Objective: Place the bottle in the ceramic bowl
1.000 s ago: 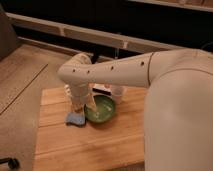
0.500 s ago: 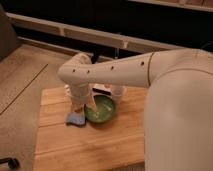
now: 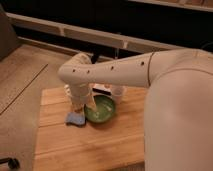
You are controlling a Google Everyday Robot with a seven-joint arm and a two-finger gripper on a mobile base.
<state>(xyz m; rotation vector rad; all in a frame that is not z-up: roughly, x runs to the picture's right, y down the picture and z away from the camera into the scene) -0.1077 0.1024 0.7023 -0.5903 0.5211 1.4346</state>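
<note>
The green ceramic bowl (image 3: 102, 110) sits on the wooden table (image 3: 90, 145), towards its back middle. My gripper (image 3: 90, 108) hangs at the end of the white forearm, at the bowl's left rim, pointing down. The wrist covers the bowl's left edge. I cannot make out the bottle; the arm hides it or it is out of view.
A blue sponge (image 3: 76, 119) lies against the bowl's left side. A pale translucent cup (image 3: 118, 92) stands just behind the bowl. A small pale shape (image 3: 66, 90) shows behind the wrist at the left. My white arm (image 3: 170, 100) covers the table's right side.
</note>
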